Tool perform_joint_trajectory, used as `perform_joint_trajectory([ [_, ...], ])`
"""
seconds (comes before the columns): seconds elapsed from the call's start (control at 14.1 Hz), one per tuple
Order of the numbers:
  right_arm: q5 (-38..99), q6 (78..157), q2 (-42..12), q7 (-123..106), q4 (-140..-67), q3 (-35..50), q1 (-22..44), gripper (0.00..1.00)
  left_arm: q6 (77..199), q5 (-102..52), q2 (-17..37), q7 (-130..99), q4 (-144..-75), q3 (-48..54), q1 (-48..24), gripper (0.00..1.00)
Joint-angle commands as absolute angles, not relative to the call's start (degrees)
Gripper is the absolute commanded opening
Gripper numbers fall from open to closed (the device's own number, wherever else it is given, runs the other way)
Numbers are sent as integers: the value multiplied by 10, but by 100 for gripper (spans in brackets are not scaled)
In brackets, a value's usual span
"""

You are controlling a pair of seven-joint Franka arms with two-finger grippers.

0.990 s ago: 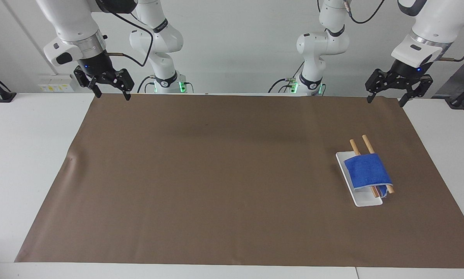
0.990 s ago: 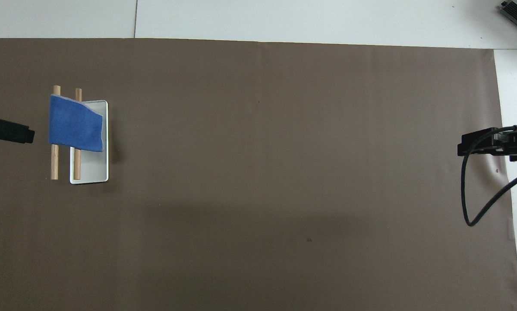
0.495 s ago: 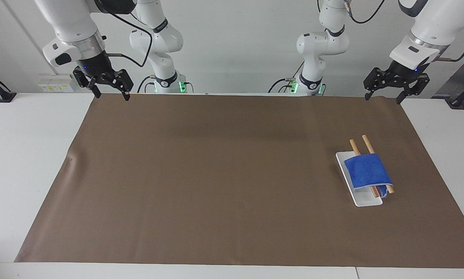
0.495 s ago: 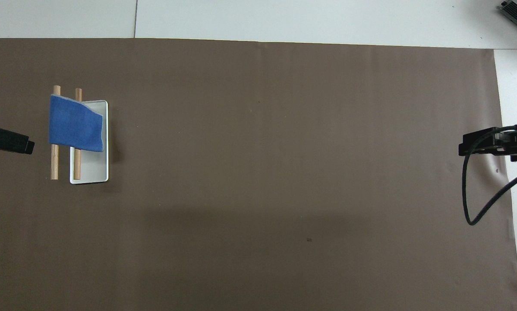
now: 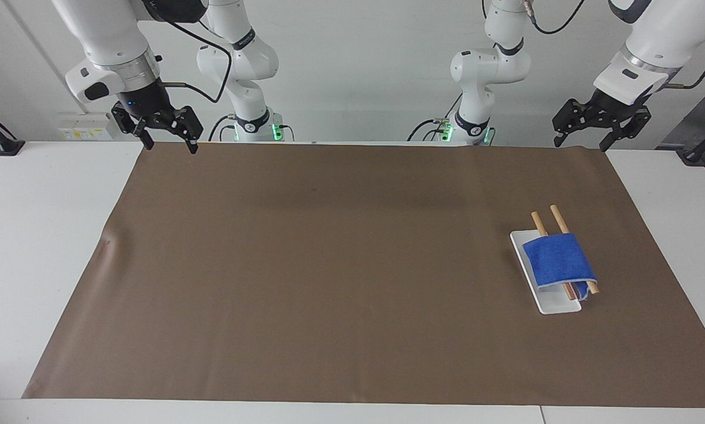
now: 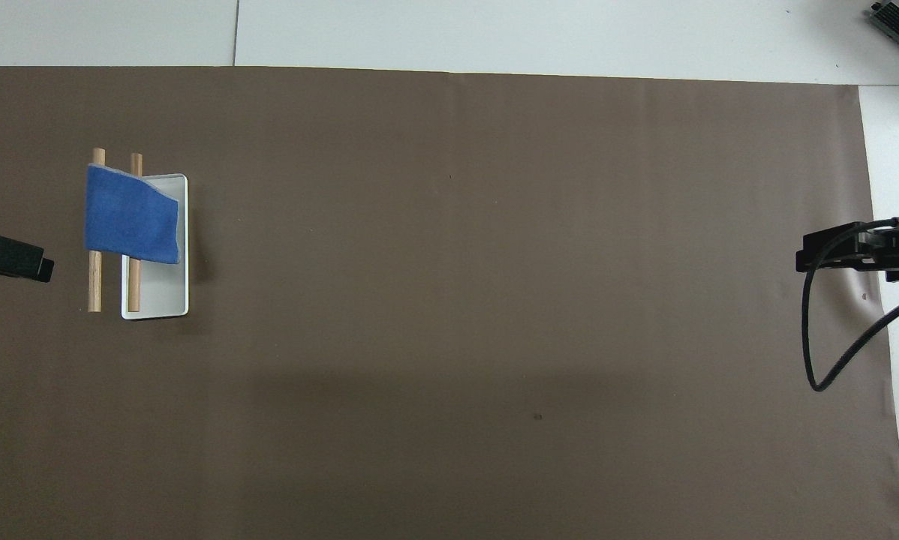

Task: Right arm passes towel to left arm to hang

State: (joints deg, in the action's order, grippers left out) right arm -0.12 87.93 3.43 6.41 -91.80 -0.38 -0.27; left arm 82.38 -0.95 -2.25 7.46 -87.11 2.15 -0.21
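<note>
1. At the left arm's end of the table, a white tray (image 6: 157,300) lies on the brown mat (image 6: 449,300), holding one of two wooden rods (image 6: 134,289); the second rod (image 6: 94,281) runs parallel just beside it, outside the tray's long edge.
2. The towel (image 6: 130,223) is draped over both rods, covering their middles, with one corner reaching over the tray (image 5: 555,306). In the facing view the towel (image 5: 558,262) leaves the rods' far ends bare, and its pale edge shows along the bottom.
3. The left gripper (image 5: 598,118) hangs in the air over the mat's end nearest the towel, its fingers spread and holding nothing. In the overhead view only its black tip (image 6: 10,256) shows at the frame's edge, beside the rods.
4. From the tray toward the right arm's end, the mat (image 5: 329,265) is one wide bare stretch; white table (image 5: 46,235) borders it on the sides.
5. The right gripper (image 5: 167,131) hovers over the mat's other end, fingers apart and empty; its cable (image 6: 832,330) loops over the mat's edge.
</note>
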Motion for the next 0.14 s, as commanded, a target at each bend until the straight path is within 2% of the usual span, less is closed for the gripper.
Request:
perform_joint_trajectory([
  [0.0, 2, 877, 40, 55, -925, -1, -9, 100, 822, 0, -37, 66, -887, 24, 1, 100],
  [0.07, 2, 878, 40, 56, -925, -1, -9, 100, 822, 0, -37, 66, -887, 24, 1, 100],
])
